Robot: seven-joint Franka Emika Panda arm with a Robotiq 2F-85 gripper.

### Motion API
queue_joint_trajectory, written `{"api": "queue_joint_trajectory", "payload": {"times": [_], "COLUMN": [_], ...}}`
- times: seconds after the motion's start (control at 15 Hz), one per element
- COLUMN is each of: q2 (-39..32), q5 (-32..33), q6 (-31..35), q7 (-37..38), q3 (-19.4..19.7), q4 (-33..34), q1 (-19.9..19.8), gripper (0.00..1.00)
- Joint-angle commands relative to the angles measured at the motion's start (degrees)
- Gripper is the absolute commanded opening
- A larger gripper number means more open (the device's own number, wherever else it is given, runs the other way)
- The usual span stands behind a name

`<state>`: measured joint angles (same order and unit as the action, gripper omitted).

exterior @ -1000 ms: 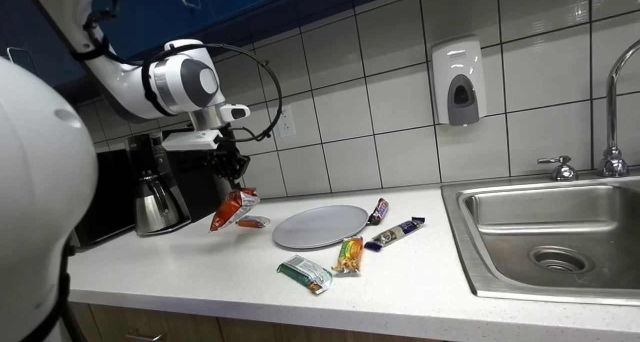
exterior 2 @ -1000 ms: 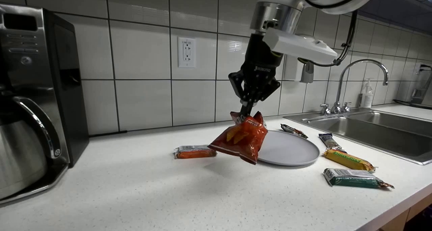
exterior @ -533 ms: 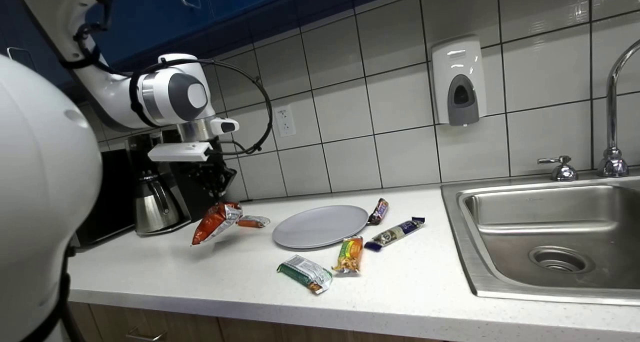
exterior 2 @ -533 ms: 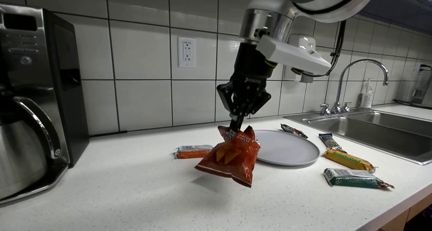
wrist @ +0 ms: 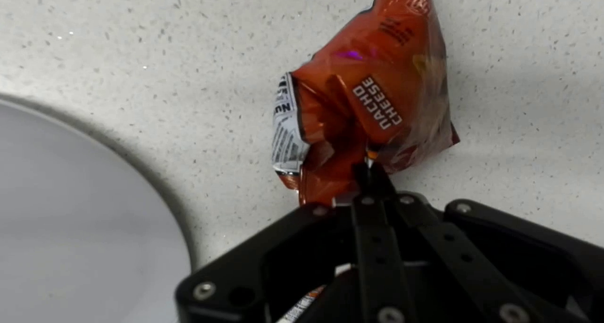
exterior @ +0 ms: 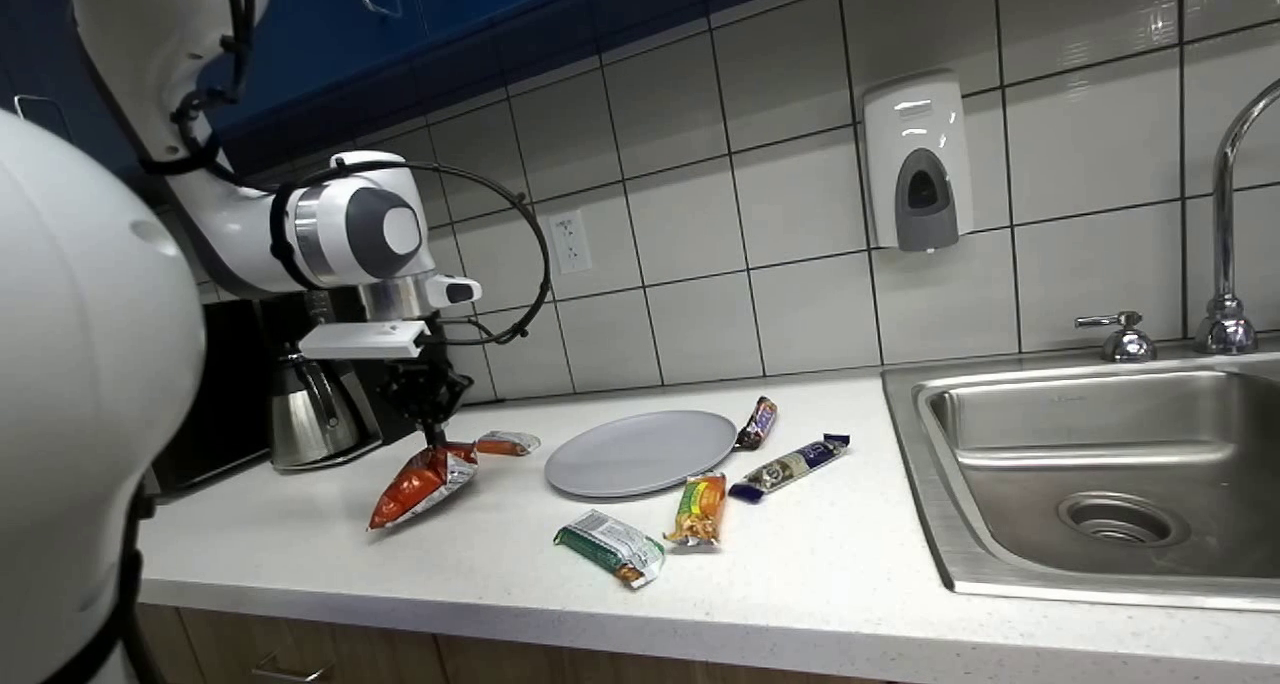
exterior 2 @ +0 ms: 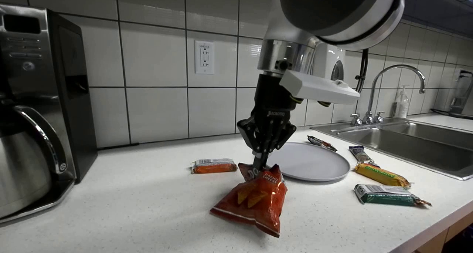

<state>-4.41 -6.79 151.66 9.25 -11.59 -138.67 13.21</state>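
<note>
Black end effector: jaws together, you're pinching a red foil chip bag | it's slanting near the round grey plate, maybe touching speckled white desk | you're wanting slow moves tbh

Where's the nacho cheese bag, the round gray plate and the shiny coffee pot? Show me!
Nacho cheese bag [wrist: 376,102], in the wrist view: on its printed words.
Gray plate [exterior: 642,454], in an exterior view: on its bare middle.
Coffee pot [exterior: 300,422], in an exterior view: on its silver side.
</note>
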Motion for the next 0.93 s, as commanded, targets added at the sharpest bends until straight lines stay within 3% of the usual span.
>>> {"api": "queue_joint_trajectory", "payload": {"times": [0.0, 0.13, 0.2, 0.6, 0.87], "q2": [-1.1, -1.3, -1.2, 0.0, 0.8], "q5": [-1.0, -1.1, -1.2, -0.5, 1.3], "q6": [-0.8, -1.0, -1.4, -3.9, -8.8], "q7": [-2.2, -2.6, -3.1, -4.8, -3.3], "q3": [-0.7, -0.8, -0.9, -1.2, -0.8], "q4": [0.7, 0.7, 0.8, 2.2, 4.4], "q1": [-0.3, -0.3, -0.3, -0.3, -0.1], "gripper": [0.0, 0.0, 0.21, 0.64, 0.94]}}
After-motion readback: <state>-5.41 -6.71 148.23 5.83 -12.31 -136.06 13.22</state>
